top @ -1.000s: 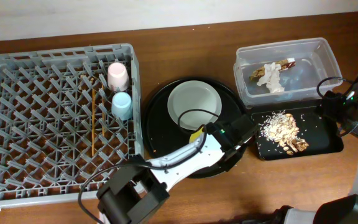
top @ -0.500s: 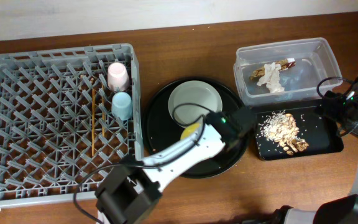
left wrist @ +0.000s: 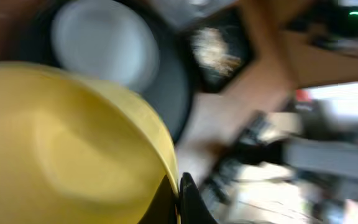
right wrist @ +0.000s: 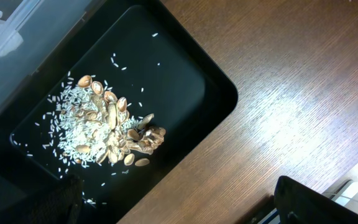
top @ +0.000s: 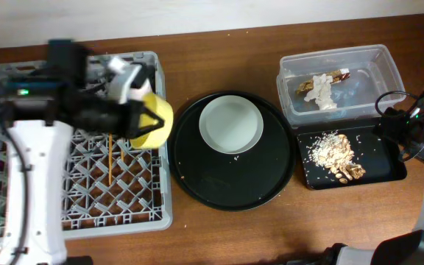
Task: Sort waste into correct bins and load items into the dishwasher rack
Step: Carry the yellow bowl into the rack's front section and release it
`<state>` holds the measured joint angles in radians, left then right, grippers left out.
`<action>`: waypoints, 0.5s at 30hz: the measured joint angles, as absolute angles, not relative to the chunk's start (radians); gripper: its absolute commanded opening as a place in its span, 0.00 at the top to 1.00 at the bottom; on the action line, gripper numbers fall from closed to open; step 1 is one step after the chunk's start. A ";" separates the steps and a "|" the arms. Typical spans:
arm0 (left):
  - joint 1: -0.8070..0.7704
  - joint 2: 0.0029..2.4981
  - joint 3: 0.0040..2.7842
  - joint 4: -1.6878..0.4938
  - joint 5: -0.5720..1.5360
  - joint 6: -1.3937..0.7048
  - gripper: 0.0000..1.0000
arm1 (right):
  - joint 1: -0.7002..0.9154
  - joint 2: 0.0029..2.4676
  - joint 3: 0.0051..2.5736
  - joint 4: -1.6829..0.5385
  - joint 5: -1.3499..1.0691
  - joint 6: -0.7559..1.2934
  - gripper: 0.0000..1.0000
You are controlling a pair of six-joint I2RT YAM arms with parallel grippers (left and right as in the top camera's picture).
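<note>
We see the yellow bowl point(top: 159, 122) pinched tight in the left claw point(top: 137, 117) (a blur) over the right side of the rack point(top: 20, 213). The right claw point(right wrist: 188, 202), its tips cut off, gapes wide and empty above the black tray point(right wrist: 191, 81).

no writing, label, brand, number or sign was legible on anything in view; the left wrist view was too blurred to show any.
</note>
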<state>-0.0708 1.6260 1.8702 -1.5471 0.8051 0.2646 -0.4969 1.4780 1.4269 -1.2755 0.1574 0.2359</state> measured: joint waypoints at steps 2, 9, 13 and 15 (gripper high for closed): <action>0.048 1.626 1.807 -1.648 1.024 0.459 1.00 | -0.497 1.478 1.427 -1.275 0.157 0.236 0.01; 0.333 1.622 1.320 -1.662 1.423 0.849 1.00 | -0.497 1.478 1.427 -1.275 0.158 0.236 0.01; 0.474 1.625 1.070 -1.531 1.511 0.902 1.00 | -0.497 1.478 1.427 -1.275 0.157 0.236 0.01; 0.512 1.625 0.966 -1.448 1.532 0.894 1.00 | -0.497 1.478 1.427 -1.276 0.157 0.236 0.01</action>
